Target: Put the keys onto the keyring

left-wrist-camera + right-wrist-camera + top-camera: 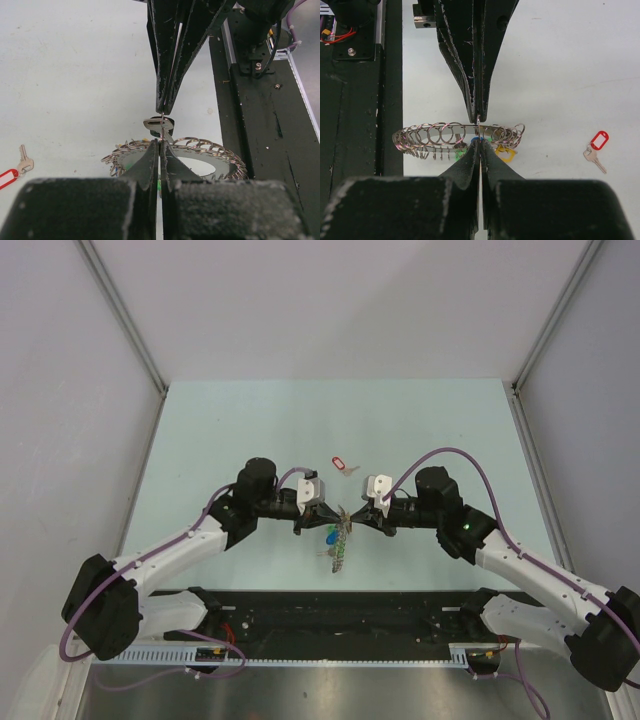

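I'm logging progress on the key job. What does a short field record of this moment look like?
left gripper: shut, pinching keyring rim
right gripper: shut, pinching rim right beside left gripper
keyring: held between both grippers, many split rings, coloured tags
red-tagged key: loose on table, apart from keyring

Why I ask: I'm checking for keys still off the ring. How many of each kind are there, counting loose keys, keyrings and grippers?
Loose key with red tag: 1
Keyring: 1
Grippers: 2, the left gripper and the right gripper
Total: 4
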